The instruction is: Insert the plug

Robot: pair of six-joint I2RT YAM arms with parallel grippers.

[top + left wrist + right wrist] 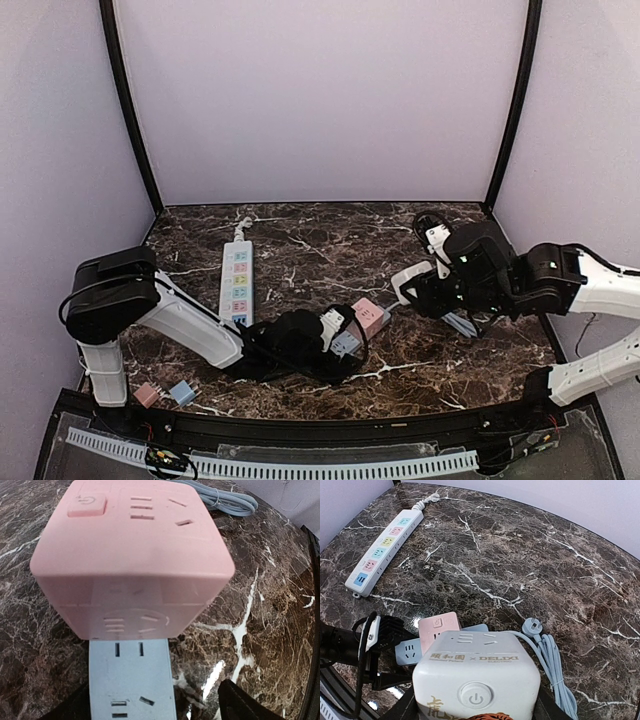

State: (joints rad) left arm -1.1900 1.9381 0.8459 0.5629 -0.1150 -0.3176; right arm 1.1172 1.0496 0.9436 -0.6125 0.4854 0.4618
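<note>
My left gripper [338, 342] is low over the table. A light blue socket block [131, 680] lies between its jaws, and bare marble shows between the block and the right finger [242, 702]. A pink cube socket [132, 555] sits on the block's middle; it also shows in the top view [370, 317]. My right gripper [420, 285] is shut on a white cube socket [477, 670] and holds it above the table, right of the pink cube [439, 629]. A light blue plug [534, 626] with its bundled cable [555, 672] lies on the marble beside it.
A long white power strip [237, 283] with coloured outlets lies at the back left; it also shows in the right wrist view [382, 552]. A small pink cube [147, 394] and a small blue cube [182, 392] sit by the left arm's base.
</note>
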